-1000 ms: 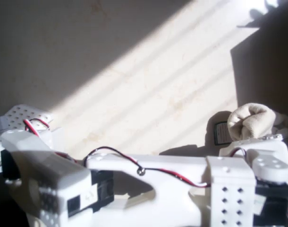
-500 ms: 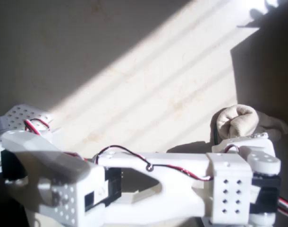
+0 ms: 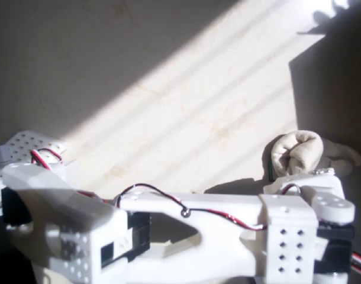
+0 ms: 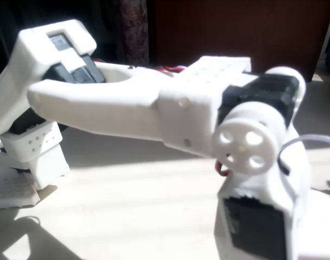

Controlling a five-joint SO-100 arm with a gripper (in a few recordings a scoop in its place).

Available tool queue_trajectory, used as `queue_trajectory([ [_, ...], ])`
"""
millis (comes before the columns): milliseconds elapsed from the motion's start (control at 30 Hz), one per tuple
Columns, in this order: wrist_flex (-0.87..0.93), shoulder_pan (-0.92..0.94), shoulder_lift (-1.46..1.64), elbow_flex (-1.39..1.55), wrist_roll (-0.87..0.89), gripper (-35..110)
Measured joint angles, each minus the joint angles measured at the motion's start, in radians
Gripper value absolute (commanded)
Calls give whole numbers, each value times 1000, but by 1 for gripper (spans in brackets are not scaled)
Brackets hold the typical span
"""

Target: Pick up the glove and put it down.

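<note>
One cream glove (image 3: 297, 152) bunched on sunlit table (image 3: 186, 106), white arm (image 3: 216, 231) covering hand, grip unclear.

In the overhead view, the glove (image 3: 297, 152) sits further left than a second ago, when its bunched part lay near the right edge; since half a second ago it has barely moved. More of its flat cuff end now shows to the right. The dark card that showed at its left side a second ago is now almost wholly covered. The white arm (image 3: 228, 234) has shifted with it: its wrist block stands further left, and its red-and-black wire loop has moved right along the forearm
</note>
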Motion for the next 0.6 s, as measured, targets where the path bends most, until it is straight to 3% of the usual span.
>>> queue_trajectory([
  [600,80,-28,155,0,-3,29],
])
